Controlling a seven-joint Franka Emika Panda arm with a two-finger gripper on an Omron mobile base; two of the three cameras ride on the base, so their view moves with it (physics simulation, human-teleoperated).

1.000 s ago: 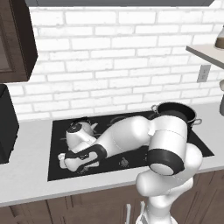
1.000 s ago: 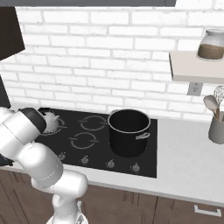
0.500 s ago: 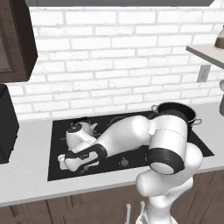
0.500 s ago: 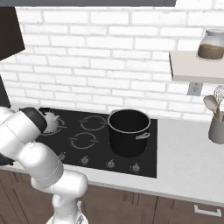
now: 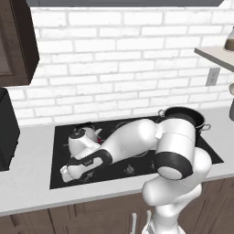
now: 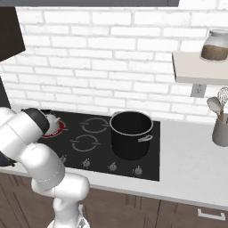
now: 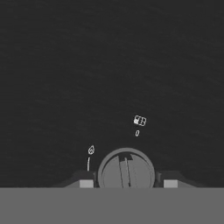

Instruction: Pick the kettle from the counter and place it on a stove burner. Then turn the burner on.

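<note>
The kettle (image 5: 83, 139) sits on the black glass cooktop (image 5: 208, 153) at its far left, pale and squat with its dark handle arched over the top; from the right base view a sliver of the kettle (image 6: 52, 119) peeks out behind the arm's dark elbow joint, and beneath it the stove burner (image 6: 57, 129) glows red. Just in front of the kettle, at the cooktop's near left edge, the gripper (image 5: 67, 172) hangs low over the glass; in the hand view its two finger tips (image 7: 86, 183) stand on either side of a round grey control knob (image 7: 126, 171), the jaws parted around it, though whether they actually press on the knob cannot be told. Small white markings (image 7: 139, 120) are printed on the glass beside the knob. To the right a large black pot (image 6: 131, 132) with side handles stands on the cooktop's right half; a row of further knobs (image 6: 112, 166) lines the front edge. The pale counter (image 6: 191, 160) stretches off to the right, carrying a grey utensil holder (image 6: 220, 130); above it a wall shelf (image 6: 198, 72) bears a glass jar (image 6: 215, 44) against the white brick wall (image 5: 123, 68).
</note>
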